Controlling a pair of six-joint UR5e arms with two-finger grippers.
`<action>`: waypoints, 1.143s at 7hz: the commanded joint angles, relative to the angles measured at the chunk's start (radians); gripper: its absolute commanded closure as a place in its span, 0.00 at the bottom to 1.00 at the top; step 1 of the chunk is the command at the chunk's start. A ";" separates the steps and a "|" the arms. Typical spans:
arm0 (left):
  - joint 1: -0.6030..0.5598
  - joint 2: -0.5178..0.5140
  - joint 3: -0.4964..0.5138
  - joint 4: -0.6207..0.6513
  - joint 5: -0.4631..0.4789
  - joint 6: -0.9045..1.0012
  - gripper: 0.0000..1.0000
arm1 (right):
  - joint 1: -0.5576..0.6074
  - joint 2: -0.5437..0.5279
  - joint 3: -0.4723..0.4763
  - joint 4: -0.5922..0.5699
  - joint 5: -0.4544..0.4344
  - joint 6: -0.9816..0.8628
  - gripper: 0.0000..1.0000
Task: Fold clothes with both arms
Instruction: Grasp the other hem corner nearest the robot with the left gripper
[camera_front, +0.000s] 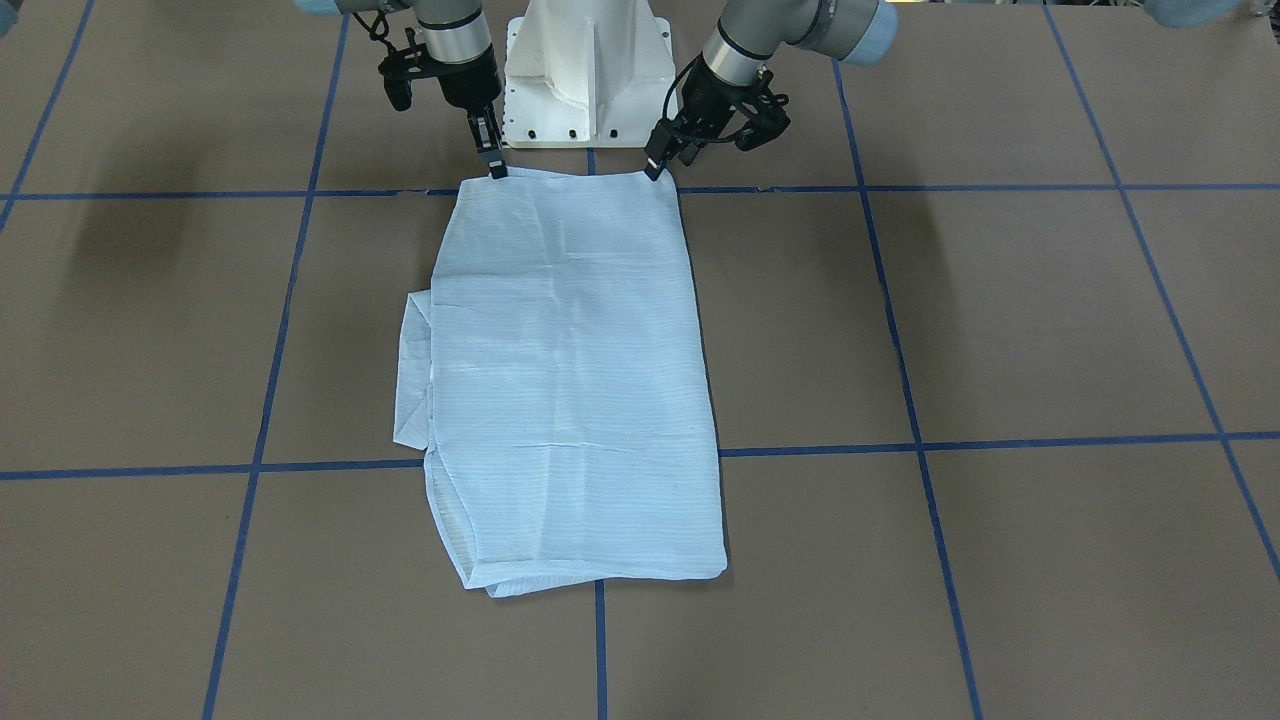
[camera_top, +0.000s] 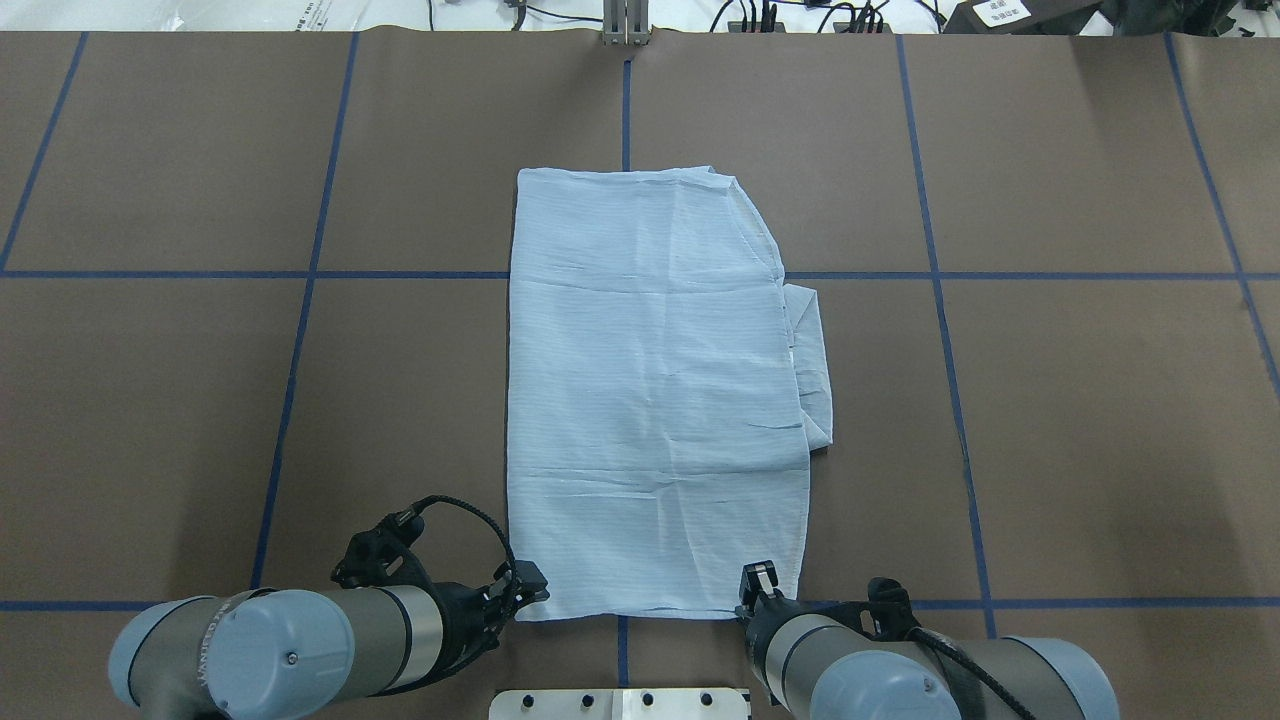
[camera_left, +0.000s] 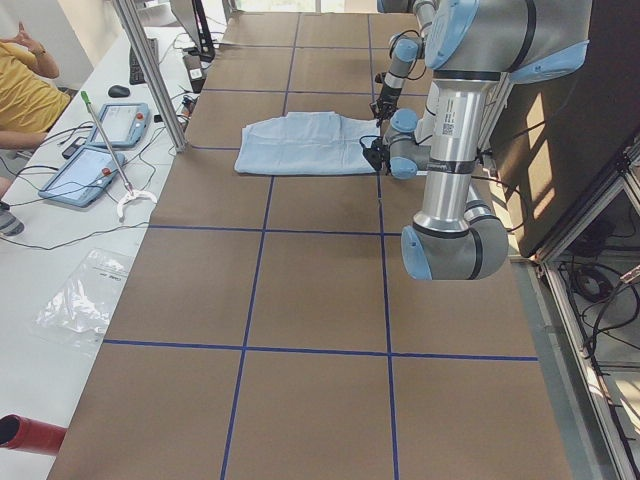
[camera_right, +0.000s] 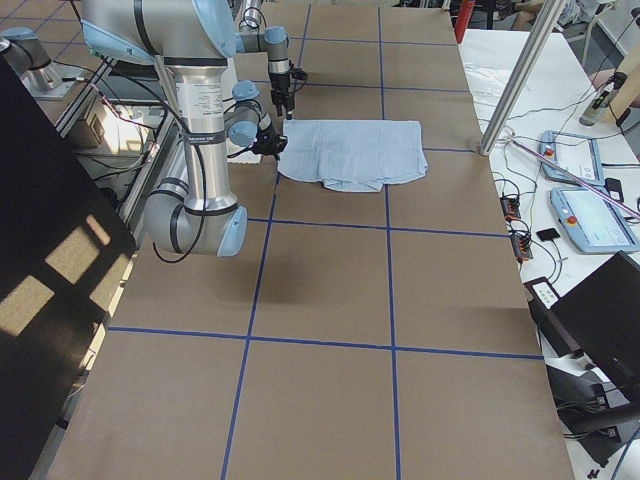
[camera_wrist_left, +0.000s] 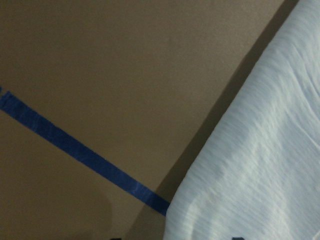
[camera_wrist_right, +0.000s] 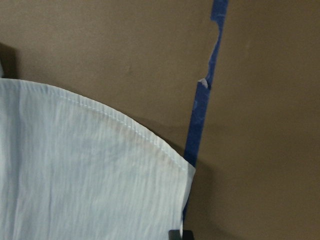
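Observation:
The pale-blue striped shirt lies folded into a long rectangle on the brown table, and a folded sleeve sticks out on my right side. Both arms reach down to its near hem corners. My right gripper is shut on the right hem corner, and its fingertip shows at the bottom edge of the right wrist view. My left gripper stands open at the left corner, where the shirt's edge passes between its fingers. The cloth still rests flat.
The white pedestal base stands just behind the shirt's near hem. Blue tape lines grid the table. Beyond the far edge are metal posts, control tablets on a white bench, and a seated person.

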 joint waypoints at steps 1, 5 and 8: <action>-0.002 -0.018 0.020 0.000 0.000 0.002 0.25 | -0.002 0.000 0.001 0.000 0.000 0.000 1.00; -0.008 -0.022 0.019 0.001 0.002 -0.009 1.00 | 0.000 0.001 0.003 0.000 0.000 0.000 1.00; -0.065 -0.022 -0.039 0.001 -0.002 -0.001 1.00 | 0.059 0.011 0.036 -0.011 0.005 -0.002 1.00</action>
